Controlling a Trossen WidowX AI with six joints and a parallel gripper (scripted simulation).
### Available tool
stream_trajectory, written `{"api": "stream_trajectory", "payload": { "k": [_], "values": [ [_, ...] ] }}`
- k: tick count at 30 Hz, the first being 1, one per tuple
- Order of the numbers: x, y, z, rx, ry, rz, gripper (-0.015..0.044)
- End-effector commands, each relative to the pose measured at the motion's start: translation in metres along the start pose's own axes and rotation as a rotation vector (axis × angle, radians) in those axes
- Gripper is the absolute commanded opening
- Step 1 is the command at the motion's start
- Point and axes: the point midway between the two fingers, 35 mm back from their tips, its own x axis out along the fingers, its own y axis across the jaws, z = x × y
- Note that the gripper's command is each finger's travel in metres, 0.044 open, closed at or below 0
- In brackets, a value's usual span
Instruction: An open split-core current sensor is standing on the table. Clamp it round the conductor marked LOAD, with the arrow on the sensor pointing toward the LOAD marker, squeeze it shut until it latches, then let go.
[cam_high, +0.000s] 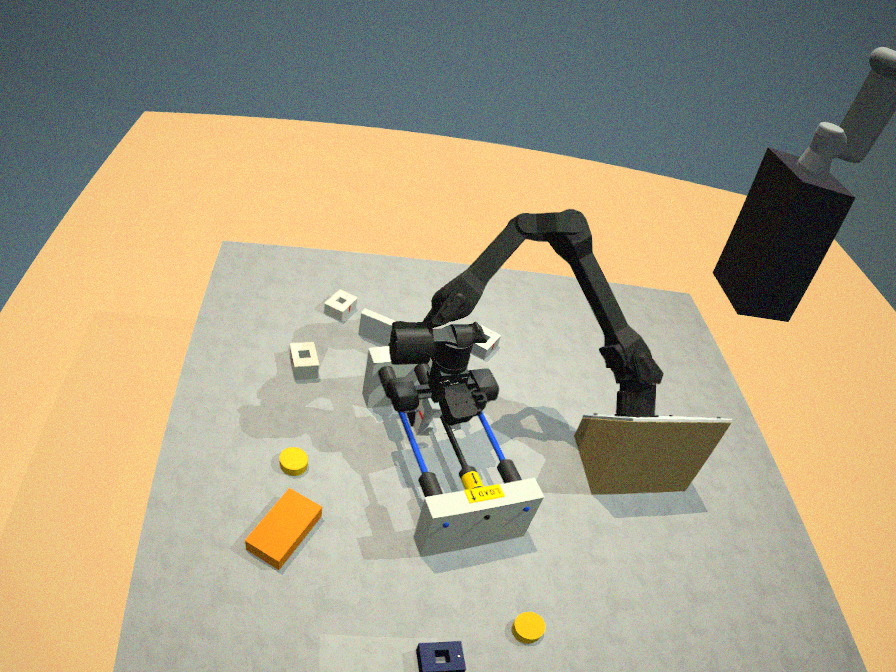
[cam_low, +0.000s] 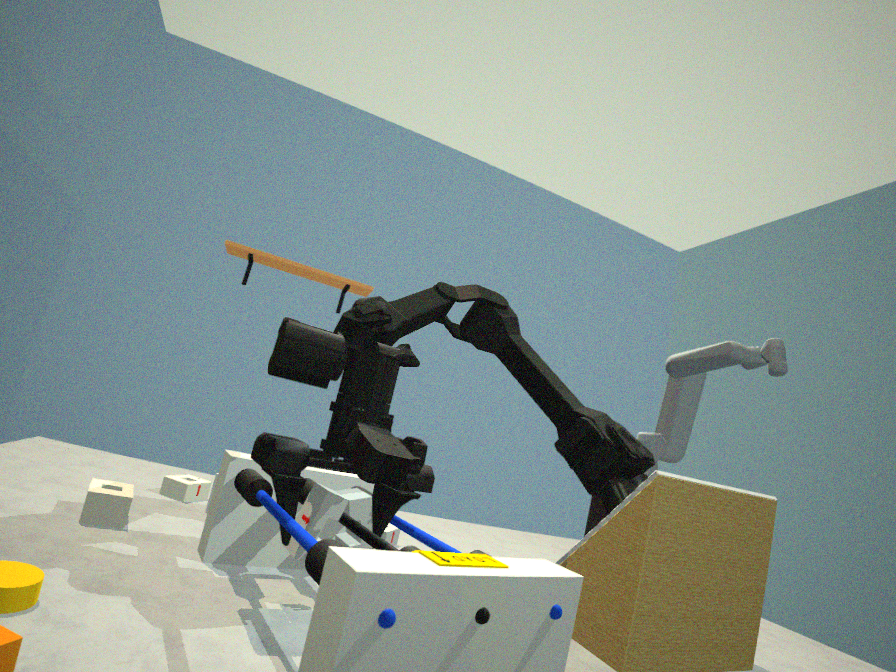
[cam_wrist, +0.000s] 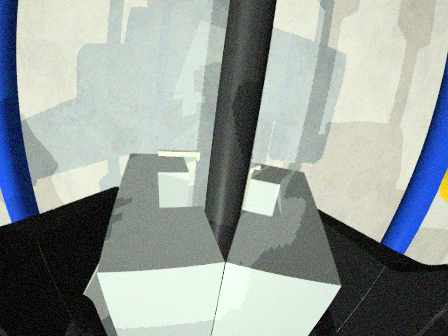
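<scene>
The white split-core sensor (cam_high: 432, 419) (cam_low: 323, 506) (cam_wrist: 165, 240) sits over the middle black conductor (cam_high: 455, 444) (cam_low: 367, 531) (cam_wrist: 247, 65). In the wrist view its halves meet along the top seam and spread apart below, one on each side of the conductor. A red mark shows on its side; I cannot tell which way the arrow points. The yellow LOAD marker (cam_high: 484, 493) (cam_low: 463, 559) lies on the near white block's top. My gripper (cam_high: 442, 422) (cam_low: 332, 536) (cam_wrist: 216, 207) is wide open, low over the conductors, one finger on each side of the sensor. Finger contact is unclear.
Blue conductors (cam_high: 414, 441) (cam_high: 491, 434) (cam_wrist: 420, 185) run on both sides, close outside the fingers. White blocks (cam_high: 477, 531) (cam_high: 377, 383) hold the conductor ends. A tan wedge box (cam_high: 647, 459) stands right, an orange block (cam_high: 283, 524) and yellow disc (cam_high: 293, 460) left.
</scene>
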Motion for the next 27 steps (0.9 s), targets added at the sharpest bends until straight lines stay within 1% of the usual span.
{"api": "stream_trajectory", "payload": {
  "k": [1,2,25,27],
  "values": [
    [0.006,0.0006,0.0007,-0.007,0.004,0.003,0.044],
    [0.0068,0.0007,0.0007,-0.007,0.004,0.003,0.044],
    [0.003,0.0002,-0.0001,0.0,0.0,0.001,0.0287],
    [0.003,0.0002,-0.0001,0.0,0.0,0.001,0.0234]
  ]
}}
